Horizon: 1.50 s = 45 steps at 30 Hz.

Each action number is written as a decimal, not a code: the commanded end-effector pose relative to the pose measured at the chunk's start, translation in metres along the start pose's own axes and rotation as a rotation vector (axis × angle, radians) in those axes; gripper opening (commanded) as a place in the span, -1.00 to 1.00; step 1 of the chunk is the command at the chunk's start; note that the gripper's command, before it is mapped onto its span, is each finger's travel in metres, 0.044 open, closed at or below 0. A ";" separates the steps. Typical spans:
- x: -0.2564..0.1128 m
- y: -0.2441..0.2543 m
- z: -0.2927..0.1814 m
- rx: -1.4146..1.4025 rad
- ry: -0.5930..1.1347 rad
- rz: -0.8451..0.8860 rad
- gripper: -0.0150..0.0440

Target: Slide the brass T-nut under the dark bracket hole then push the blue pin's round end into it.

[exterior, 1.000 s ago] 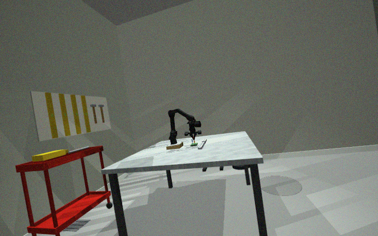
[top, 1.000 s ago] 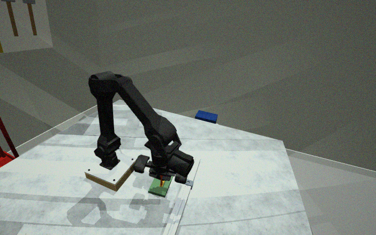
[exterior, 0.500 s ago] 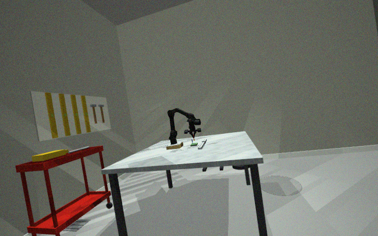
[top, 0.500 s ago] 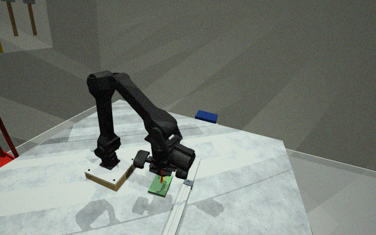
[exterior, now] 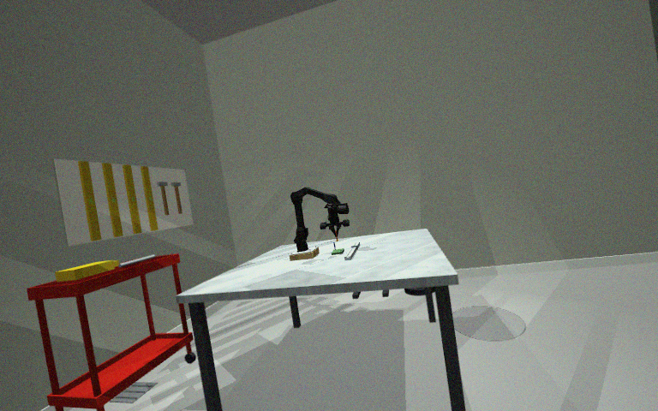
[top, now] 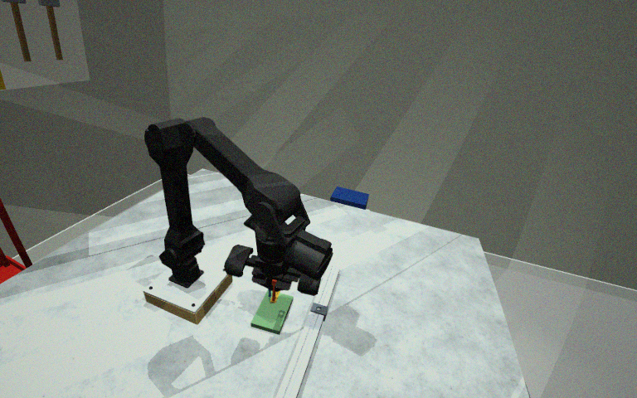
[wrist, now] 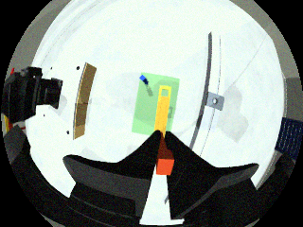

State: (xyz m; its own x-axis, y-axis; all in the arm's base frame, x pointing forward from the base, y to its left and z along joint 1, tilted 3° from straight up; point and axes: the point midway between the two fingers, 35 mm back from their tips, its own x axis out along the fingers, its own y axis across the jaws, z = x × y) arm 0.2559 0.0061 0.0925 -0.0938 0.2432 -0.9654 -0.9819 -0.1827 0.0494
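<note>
Two hammers (top: pixel 54 32) (exterior: pixel 177 198), four yellow strips (exterior: pixel 111 199), one blue pin (top: pixel 269 294) (exterior: pixel 333 246) (wrist: pixel 143 79), one dark bracket (top: pixel 319 309) (wrist: pixel 215 101).

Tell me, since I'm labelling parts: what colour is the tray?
Green, clearest in the top view.
</note>
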 end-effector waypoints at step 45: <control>-0.039 -0.025 -0.025 0.016 0.008 -0.029 -1.00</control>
State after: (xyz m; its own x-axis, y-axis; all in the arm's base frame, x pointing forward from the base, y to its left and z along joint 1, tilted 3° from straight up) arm 0.2819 -0.0181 0.1202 -0.0717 0.2466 -0.9665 -0.9869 -0.1581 0.0329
